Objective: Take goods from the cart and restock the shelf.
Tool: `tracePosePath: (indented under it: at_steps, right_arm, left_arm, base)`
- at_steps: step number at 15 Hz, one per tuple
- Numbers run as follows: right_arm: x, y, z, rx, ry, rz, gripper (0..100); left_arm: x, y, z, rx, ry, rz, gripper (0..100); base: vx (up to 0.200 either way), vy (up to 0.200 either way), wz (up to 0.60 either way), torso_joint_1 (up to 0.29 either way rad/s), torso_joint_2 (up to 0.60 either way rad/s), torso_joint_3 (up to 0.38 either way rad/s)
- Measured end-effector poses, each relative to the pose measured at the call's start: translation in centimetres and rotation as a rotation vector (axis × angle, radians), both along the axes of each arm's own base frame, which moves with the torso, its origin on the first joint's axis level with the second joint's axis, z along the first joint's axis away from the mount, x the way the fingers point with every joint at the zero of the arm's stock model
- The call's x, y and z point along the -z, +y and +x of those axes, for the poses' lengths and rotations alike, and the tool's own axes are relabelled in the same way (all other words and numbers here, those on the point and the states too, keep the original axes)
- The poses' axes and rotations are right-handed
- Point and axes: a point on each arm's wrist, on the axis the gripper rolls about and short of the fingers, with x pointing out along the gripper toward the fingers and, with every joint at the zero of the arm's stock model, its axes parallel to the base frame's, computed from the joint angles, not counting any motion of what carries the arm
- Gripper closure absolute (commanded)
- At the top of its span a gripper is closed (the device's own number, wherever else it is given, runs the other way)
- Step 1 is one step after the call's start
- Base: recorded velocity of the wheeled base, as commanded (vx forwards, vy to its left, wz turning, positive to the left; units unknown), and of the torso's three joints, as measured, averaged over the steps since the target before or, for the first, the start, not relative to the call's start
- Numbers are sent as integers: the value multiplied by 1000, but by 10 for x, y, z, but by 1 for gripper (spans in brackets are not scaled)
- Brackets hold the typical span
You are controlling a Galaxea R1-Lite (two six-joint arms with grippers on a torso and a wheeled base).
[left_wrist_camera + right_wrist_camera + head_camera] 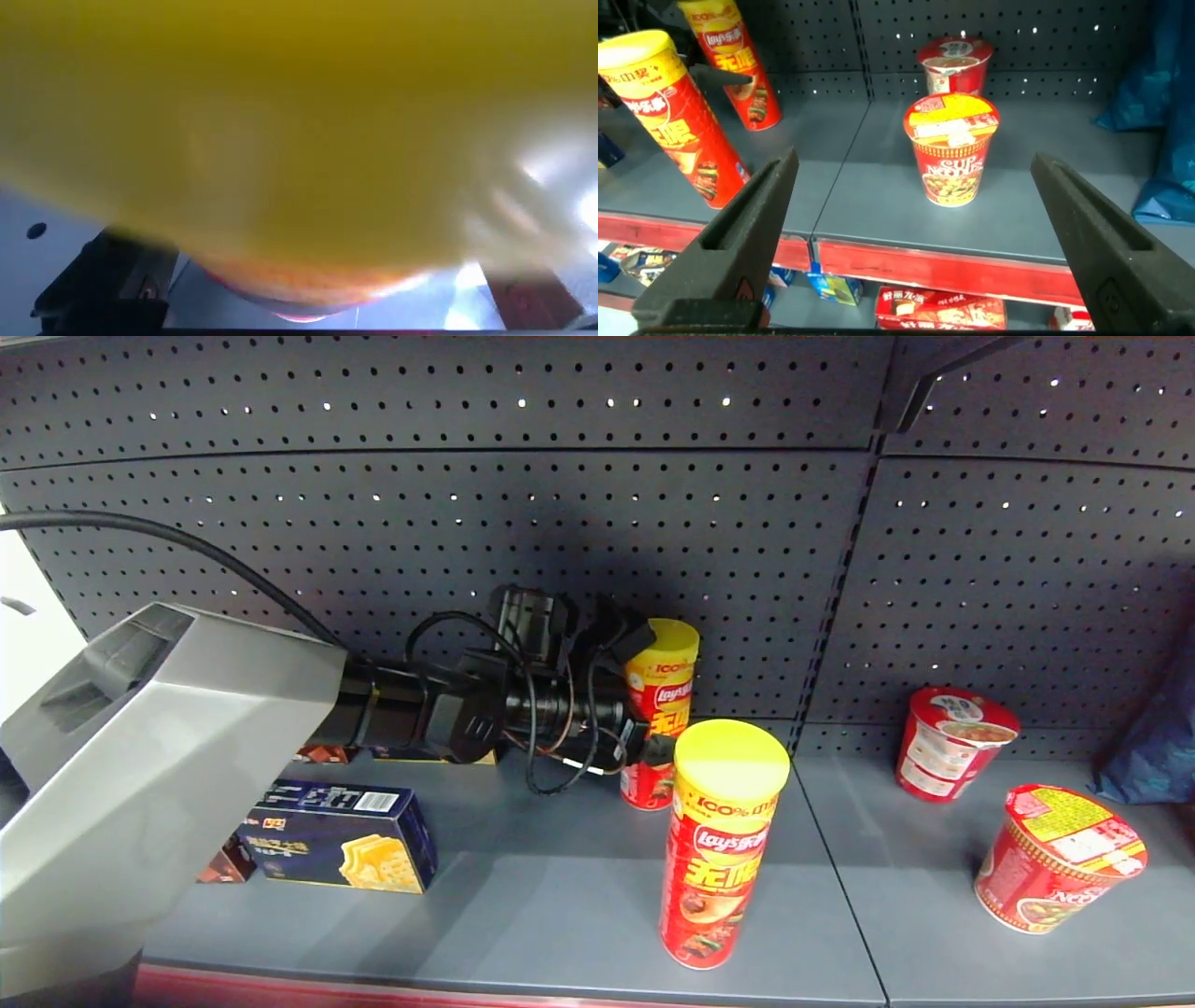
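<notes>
A blue cardboard cracker box [341,835] lies flat at the left of the grey metal shelf [560,896]. Beside it the left gripper [649,693] is stretched level from the left, its jaws open around the rear chips can [667,677]. That can stands upright near the pegboard, long axis vertical, base on the shelf, so drawing back leftward looks next. The front chips can [724,840], a glossy tube with a yellow plastic lid, stands just beside it. Rightward sit the tapered rear noodle cup [952,742] and front noodle cup [1055,859]. The right gripper [913,163] faces the shelf, jaws spread wide.
</notes>
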Motion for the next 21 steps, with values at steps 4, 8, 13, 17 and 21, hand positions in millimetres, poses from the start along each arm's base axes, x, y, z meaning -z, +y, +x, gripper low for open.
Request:
tracePosePath:
  at_steps: [4,8,13,17,21]
  right_arm:
    - [1,0,1,-22,11,-4,0]
    - [2,0,3,-40,25,-10,0]
    - [-13,5,17,-122,61,-28,0]
    - [-31,30,60,-225,142,-66,0]
    - [-23,73,110,-319,251,-145,0]
  left_arm:
    - [-2,7,-11,-4,15,11,0]
    - [-20,29,-24,-35,6,6,0]
    - [-41,57,-51,-70,-3,4,0]
    - [-48,90,-97,-116,29,24,0]
    - [-55,125,-132,-253,11,57,0]
  base:
    - [0,0,0,0,0,0]
    - [0,0,0,0,0,0]
    - [0,0,0,0,0,0]
    - [0,0,0,0,0,0]
    - [0,0,0,0,0,0]
